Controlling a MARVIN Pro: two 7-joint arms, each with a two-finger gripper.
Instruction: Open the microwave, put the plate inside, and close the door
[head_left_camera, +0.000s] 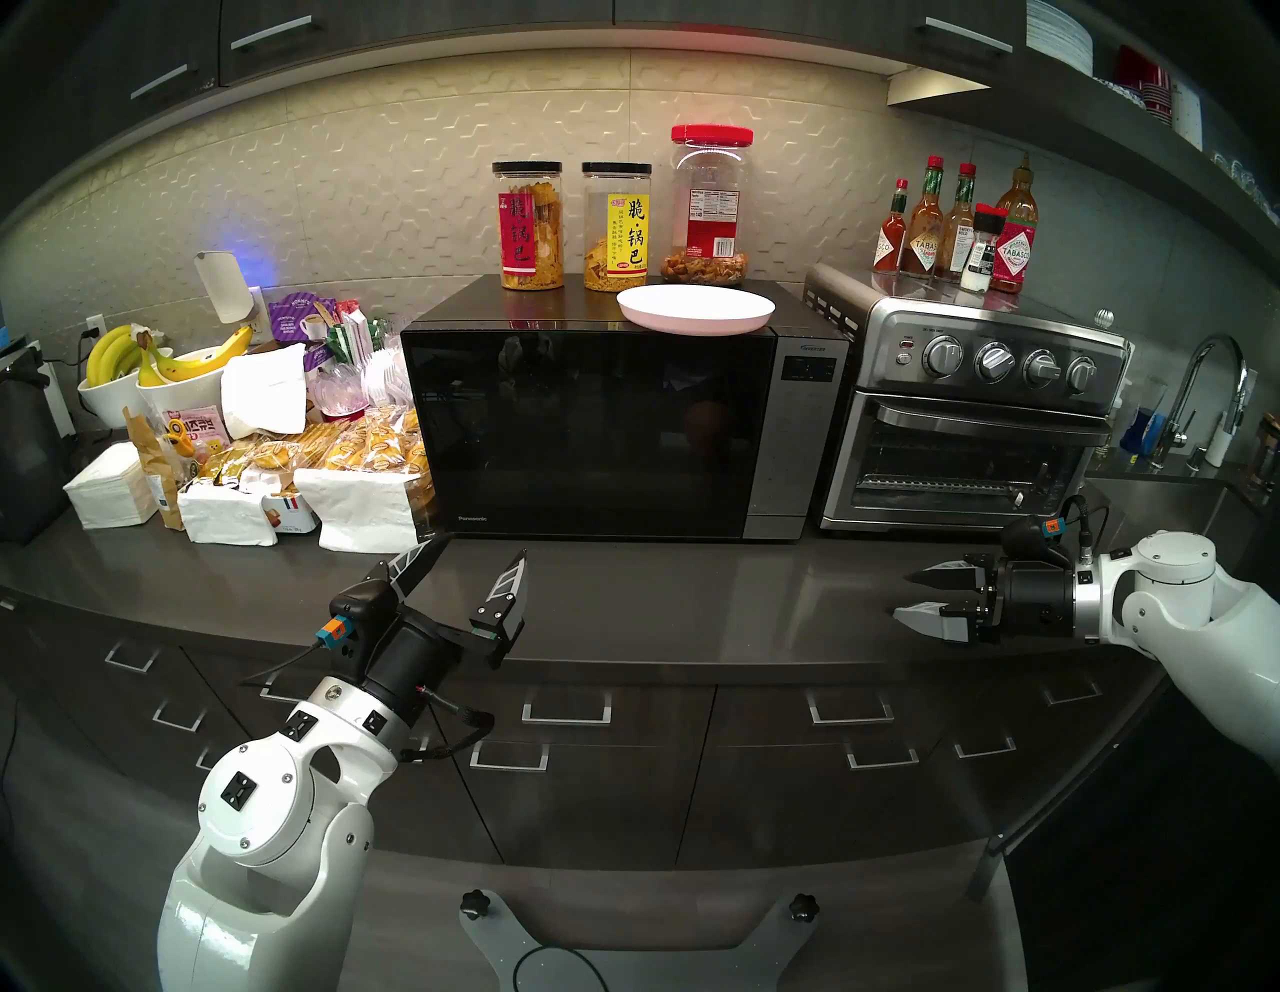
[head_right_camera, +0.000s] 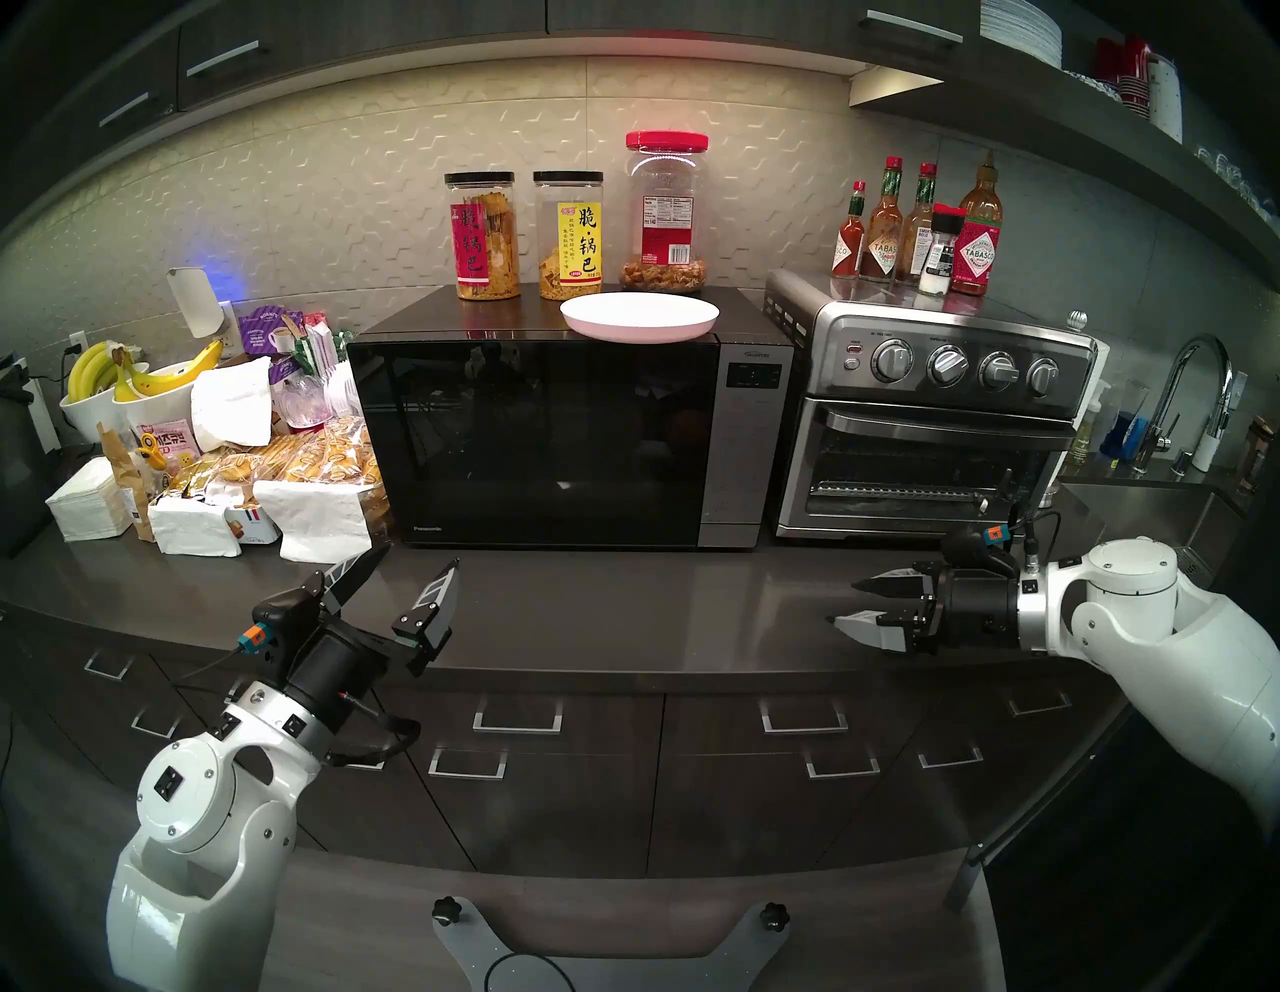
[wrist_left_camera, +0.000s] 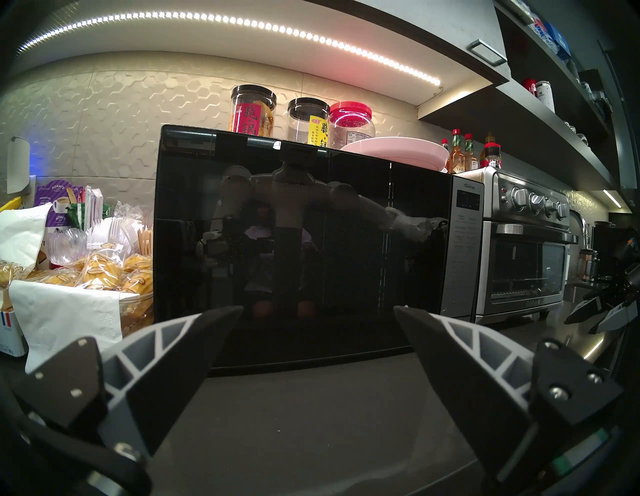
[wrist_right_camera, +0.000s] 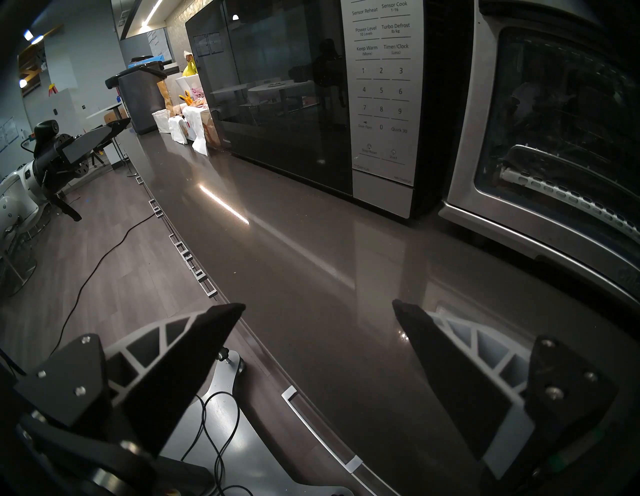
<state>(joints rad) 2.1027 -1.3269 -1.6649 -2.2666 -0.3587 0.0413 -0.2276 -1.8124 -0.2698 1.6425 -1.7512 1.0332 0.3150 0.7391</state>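
Note:
The black microwave (head_left_camera: 796, 429) (head_right_camera: 744, 443) (wrist_left_camera: 465, 239) (wrist_right_camera: 382, 90) stands at the back of the counter, its glossy door (head_left_camera: 582, 429) (head_right_camera: 533, 436) (wrist_left_camera: 298, 221) (wrist_right_camera: 277, 79) closed. A white plate (head_left_camera: 695, 310) (head_right_camera: 638, 316) (wrist_left_camera: 398, 152) rests on the microwave's top at the front right edge, slightly overhanging. My left gripper (head_left_camera: 481, 554) (head_right_camera: 421, 561) (wrist_left_camera: 318, 311) hovers open over the counter, pointing at the door's lower left. Off to the right, my right gripper (head_left_camera: 911, 596) (head_right_camera: 845, 603) (wrist_right_camera: 318, 306) is open above the counter's front, pointing left, with nothing in it.
Three snack jars (head_left_camera: 616, 225) stand on the microwave behind the plate. A steel toaster oven (head_left_camera: 970, 409) with sauce bottles (head_left_camera: 959, 228) on top sits right of it. Snack packets, napkins (head_left_camera: 111, 492) and bowls of bananas (head_left_camera: 166, 367) crowd the left; a sink tap (head_left_camera: 1205, 395) is far right.

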